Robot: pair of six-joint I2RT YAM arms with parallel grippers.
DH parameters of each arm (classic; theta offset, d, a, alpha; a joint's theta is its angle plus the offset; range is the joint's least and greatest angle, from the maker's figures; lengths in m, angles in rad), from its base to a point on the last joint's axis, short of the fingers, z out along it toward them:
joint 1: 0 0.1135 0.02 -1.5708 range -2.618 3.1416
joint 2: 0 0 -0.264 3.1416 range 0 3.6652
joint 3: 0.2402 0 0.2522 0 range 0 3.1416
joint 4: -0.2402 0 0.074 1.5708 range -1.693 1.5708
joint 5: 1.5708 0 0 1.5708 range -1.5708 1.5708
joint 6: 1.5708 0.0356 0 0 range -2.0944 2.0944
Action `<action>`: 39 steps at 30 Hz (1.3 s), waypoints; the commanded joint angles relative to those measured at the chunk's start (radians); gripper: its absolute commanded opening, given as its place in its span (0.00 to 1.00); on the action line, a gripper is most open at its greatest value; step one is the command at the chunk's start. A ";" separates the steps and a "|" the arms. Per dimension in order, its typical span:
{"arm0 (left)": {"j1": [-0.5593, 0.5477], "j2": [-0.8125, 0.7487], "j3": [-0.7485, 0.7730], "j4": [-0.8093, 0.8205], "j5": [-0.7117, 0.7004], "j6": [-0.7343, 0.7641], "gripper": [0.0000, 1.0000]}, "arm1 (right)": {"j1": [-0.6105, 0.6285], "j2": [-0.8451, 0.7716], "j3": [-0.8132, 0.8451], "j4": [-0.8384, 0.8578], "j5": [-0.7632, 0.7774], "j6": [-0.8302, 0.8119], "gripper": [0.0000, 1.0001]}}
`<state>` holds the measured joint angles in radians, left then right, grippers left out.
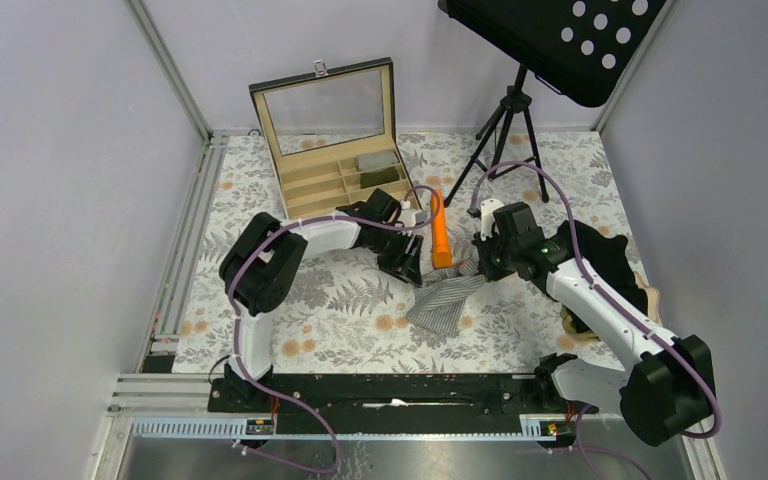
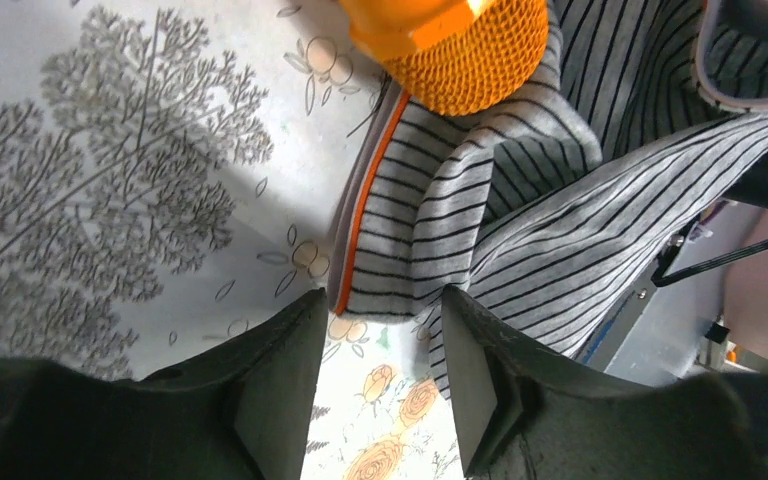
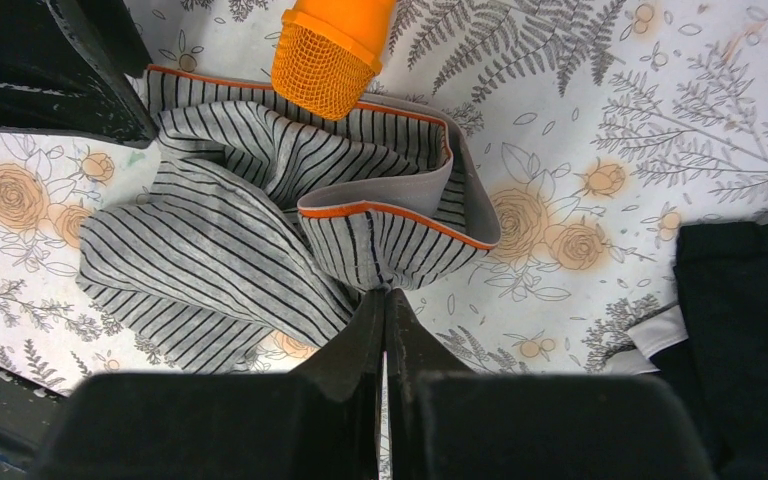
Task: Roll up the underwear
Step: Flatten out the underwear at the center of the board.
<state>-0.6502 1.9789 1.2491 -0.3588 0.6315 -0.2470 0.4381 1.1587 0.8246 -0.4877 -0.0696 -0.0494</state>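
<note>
So the right claw (image 3: 385, 300) is clamped fully together, and its tips look to be pinching the orange-trimmed waistband of the grey striped underwear (image 3: 210, 250) right where the band folds over. I'd call that a grip on the cloth, thin as it is. The left claw (image 2: 380, 350) is the opposite: jaws apart, nothing in them, moving and closing just short of another stretch of waistband, with the orange piping just beyond its fingertips (image 2: 280, 385). The striped pair is bunched and twisted on the floral table cover (image 1: 340, 320), mid-table between the two arms, not flat at all. The orange carrot-shaped stick (image 3: 330, 50) seems to rest its mesh end on the far edge of the fabric. The black underwear (image 3: 750, 330) sits off to the right, apart from the striped one, and there's an open wooden box (image 1: 330, 140) at the back. My read is that this is the straightening-out bit before any actual roll. To do it well I'd get the left claw onto the band proper, both layers and not only the piping, then ease the two claws apart so the cloth lies flat. Watch the stick though. It may pin or drag that edge, and a roll started on bunched fabric will probably come out lopsided.
</note>
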 commanded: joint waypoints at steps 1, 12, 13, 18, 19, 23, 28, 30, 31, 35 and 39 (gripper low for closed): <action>-0.004 0.069 0.066 -0.004 0.111 0.023 0.51 | -0.025 -0.026 -0.002 0.033 -0.033 0.030 0.00; 0.008 0.033 0.075 -0.005 0.049 0.036 0.25 | -0.036 -0.042 -0.011 0.042 -0.044 0.011 0.00; 0.013 0.019 0.077 -0.009 0.046 0.045 0.20 | -0.036 -0.042 -0.009 0.042 -0.049 0.004 0.00; 0.100 -0.105 0.097 -0.074 0.092 0.124 0.00 | -0.036 -0.096 0.029 0.102 -0.294 -0.118 0.00; 0.122 -0.145 0.105 -0.119 0.089 0.149 0.00 | -0.036 -0.115 0.028 0.149 -0.322 -0.116 0.00; 0.199 -0.242 0.184 -0.322 0.063 0.316 0.00 | -0.036 -0.126 0.057 0.325 -0.278 -0.088 0.00; 0.241 -0.453 0.190 -0.510 -0.100 0.572 0.00 | -0.036 -0.047 0.178 0.377 -0.333 -0.029 0.00; 0.244 -0.542 0.176 -0.555 -0.159 0.638 0.00 | -0.034 -0.031 0.217 0.378 -0.385 0.000 0.00; 0.245 -0.588 0.159 -0.570 -0.187 0.658 0.00 | -0.035 -0.027 0.229 0.374 -0.405 0.014 0.00; 0.244 -0.745 0.103 -0.616 -0.296 0.695 0.00 | -0.033 -0.042 0.246 0.343 -0.443 0.018 0.00; 0.244 -0.855 0.087 -0.672 -0.451 0.704 0.00 | -0.032 -0.073 0.223 0.291 -0.471 0.033 0.00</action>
<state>-0.4084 1.1866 1.3540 -0.9524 0.3611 0.3912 0.4057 1.1275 1.0328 -0.1734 -0.4686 -0.0467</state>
